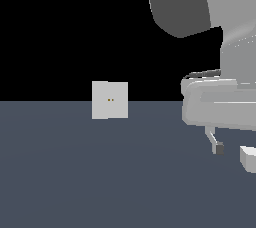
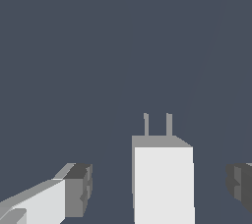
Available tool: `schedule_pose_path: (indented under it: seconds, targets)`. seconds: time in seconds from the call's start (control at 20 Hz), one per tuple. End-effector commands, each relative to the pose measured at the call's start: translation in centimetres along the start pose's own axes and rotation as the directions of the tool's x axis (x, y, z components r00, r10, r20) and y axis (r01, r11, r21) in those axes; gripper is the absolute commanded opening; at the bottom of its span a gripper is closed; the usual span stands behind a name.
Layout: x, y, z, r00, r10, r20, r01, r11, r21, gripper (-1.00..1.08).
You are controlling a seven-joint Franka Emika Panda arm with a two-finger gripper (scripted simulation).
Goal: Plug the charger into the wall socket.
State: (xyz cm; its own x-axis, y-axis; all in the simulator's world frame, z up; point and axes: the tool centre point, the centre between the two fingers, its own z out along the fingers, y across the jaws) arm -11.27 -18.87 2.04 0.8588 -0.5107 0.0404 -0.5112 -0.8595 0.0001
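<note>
1. Tool [image 2: 160,186] status: the jaws are observed spread wide, with nothing held; one finger pad [image 2: 78,188] and the opposite pad [image 2: 240,186] are seen standing clear on either side of the charger [image 2: 162,183].
2. The charger is located between the open fingers and below the tool, resting on the table [image 2: 98,61]. Clear gaps are noted on both sides; no contact is shown.
3. Two thin prongs [image 2: 157,124] are seen projecting from the charger's far end, pointing away from the tool's camera. No obstruction is visible ahead of them.
4. In the exterior view only a corner of the charger [image 1: 248,159] is visible, just beside one fingertip [image 1: 218,147]; the second finger is cut off at the frame edge.
5. The wall socket [image 1: 110,100] is found standing upright on the table, well apart from the tool, with its two yellowish holes at the centre.
6. Step in hand is judged to be the grasp. It is recommended that the tool be lowered until the pads bracket the middle of the block's side faces, then closed squarely.
7. The charger appears slightly nearer one pad; centring before closure is advised, so that the block is not pushed or twisted.
8. A square grip is judged essential, since any skew would be carried to the prongs at insertion.
</note>
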Motion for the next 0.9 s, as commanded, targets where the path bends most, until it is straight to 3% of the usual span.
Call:
schedule_pose_path:
  seconds: [0.0,0.15,0.2,0.85]
  targets:
    - [0.03,-0.03,0.63,1.0,0.0,-0.001,0.0,1.0,0.0,1.0]
    - [0.04,-0.06,0.85,1.0,-0.001,-0.001,0.001,1.0,0.001,1.0]
    - [0.04,-0.06,0.85,1.0,-0.001,-0.001,0.001,1.0,0.001,-1.0]
    - [0.19,-0.43,0.68,1.0,-0.015,-0.002,0.015,1.0,0.001,-1.0]
